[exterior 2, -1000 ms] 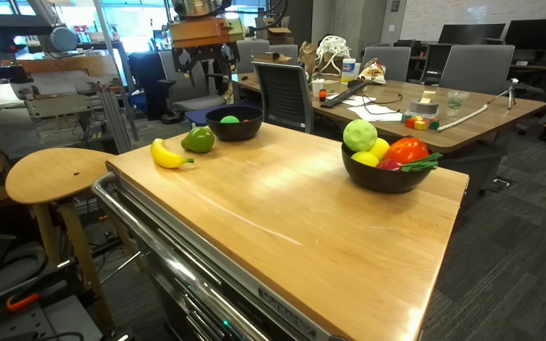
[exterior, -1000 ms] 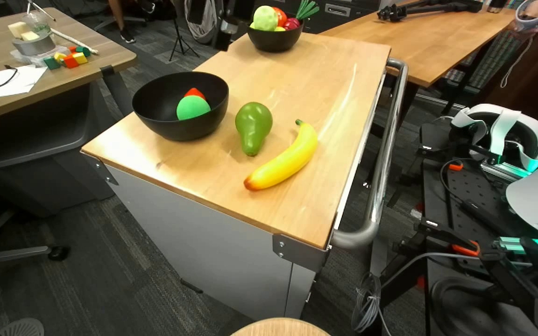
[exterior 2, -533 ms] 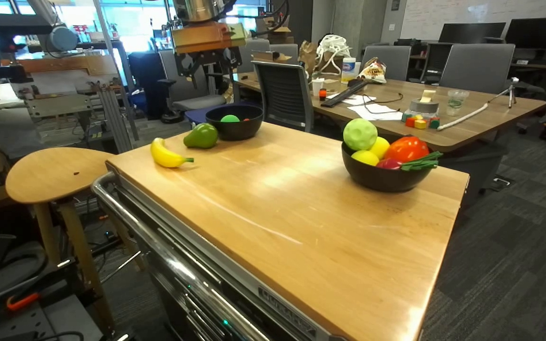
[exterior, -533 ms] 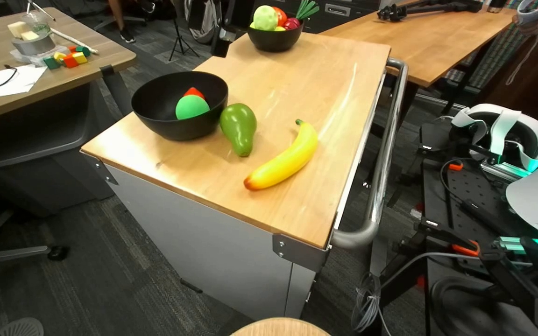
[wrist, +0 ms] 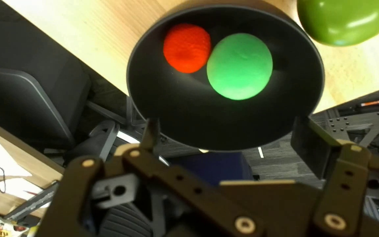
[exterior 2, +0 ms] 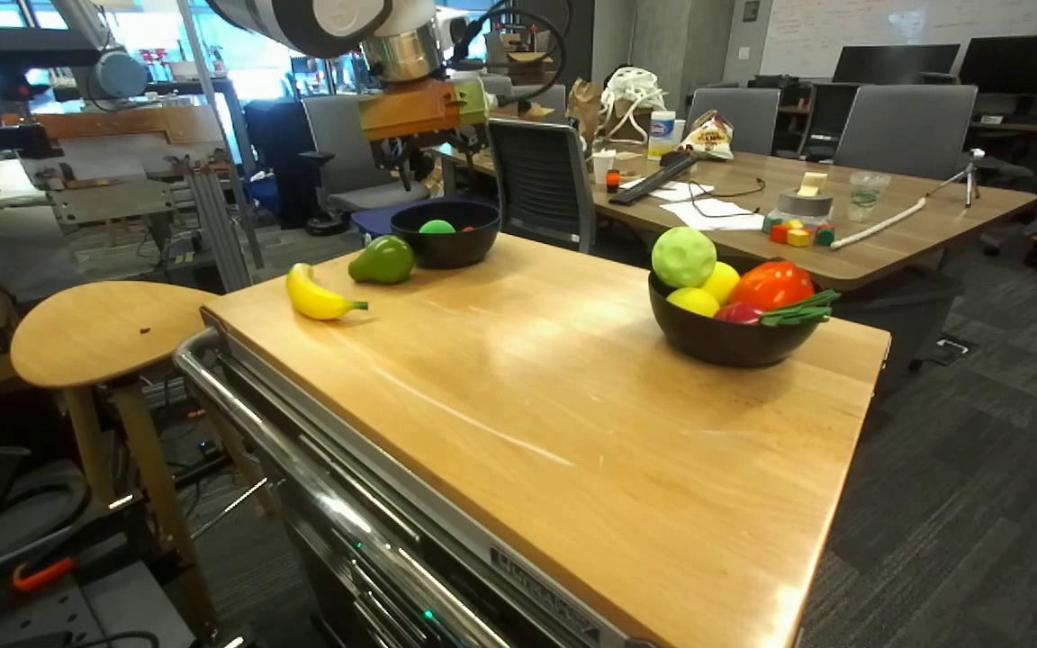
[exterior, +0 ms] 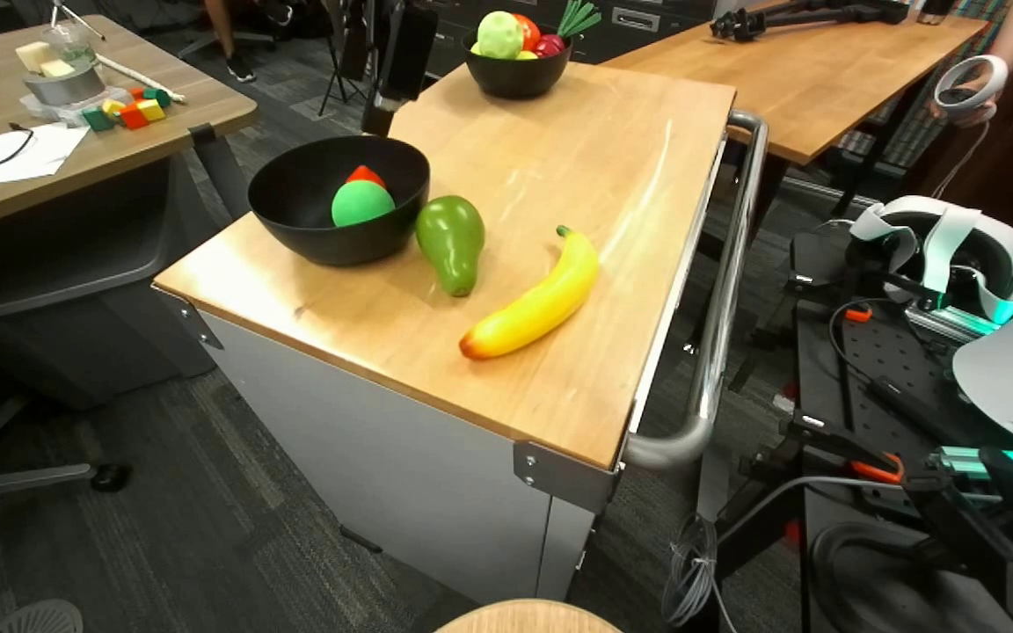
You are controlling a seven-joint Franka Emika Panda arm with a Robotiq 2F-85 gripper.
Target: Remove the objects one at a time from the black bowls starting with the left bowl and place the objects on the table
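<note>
Jaws stand wide apart near black bowl [wrist: 222, 123]; green ball [wrist: 240, 66], red object [wrist: 187, 48] inside. Pear-shaped fruit [exterior: 451, 243] sits beside, on worktop [exterior: 577, 167].

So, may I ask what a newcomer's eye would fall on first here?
Most likely the yellow banana, lying on the wooden tabletop beside the green pear-shaped fruit. Next, perhaps, the colourful produce heaped in one black bowl toward the opposite end. In the wrist view, a round green object and a red one stand out in the other bowl.
</note>
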